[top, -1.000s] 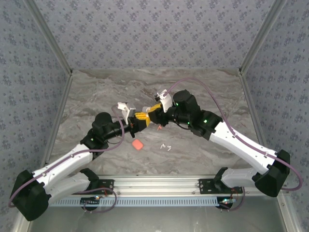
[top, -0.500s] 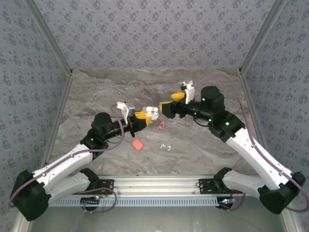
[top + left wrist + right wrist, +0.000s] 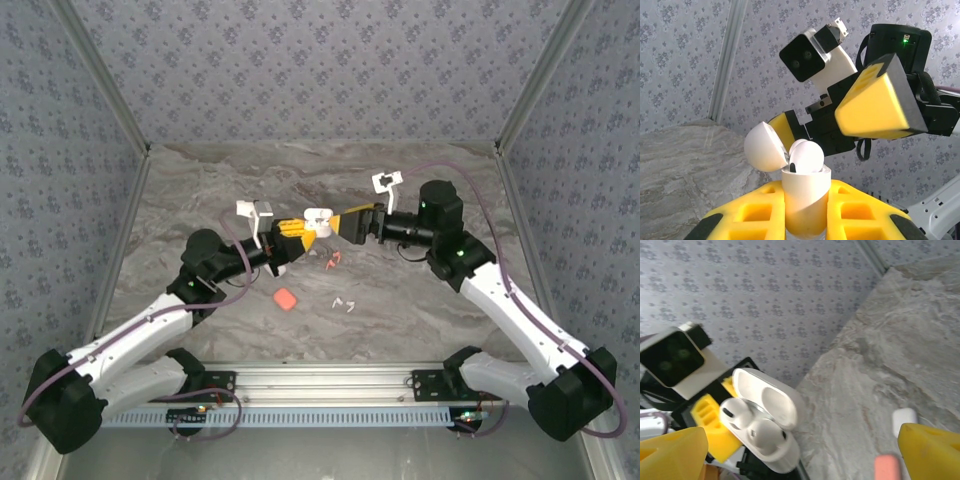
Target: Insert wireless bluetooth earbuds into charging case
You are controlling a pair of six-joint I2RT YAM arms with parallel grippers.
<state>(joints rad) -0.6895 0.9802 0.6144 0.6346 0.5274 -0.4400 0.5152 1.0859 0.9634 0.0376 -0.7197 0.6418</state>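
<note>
Now I am clenching the charging case (image 3: 805,200) upright in my left claw (image 3: 298,234), its lid (image 3: 765,147) hanging open and earbuds (image 3: 806,156) sitting inside. My right claw (image 3: 348,224), jaws spread wide, is facing it from just beside.

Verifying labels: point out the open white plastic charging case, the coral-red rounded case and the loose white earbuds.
Open white plastic charging case (image 3: 805,200): left wrist view, body.
Coral-red rounded case (image 3: 285,299): top view, centre.
Loose white earbuds (image 3: 350,306): top view, on one earbud.

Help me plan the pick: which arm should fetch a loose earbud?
Right: the right gripper is open and empty; the left gripper is shut on the open white rounded charging case.
</note>
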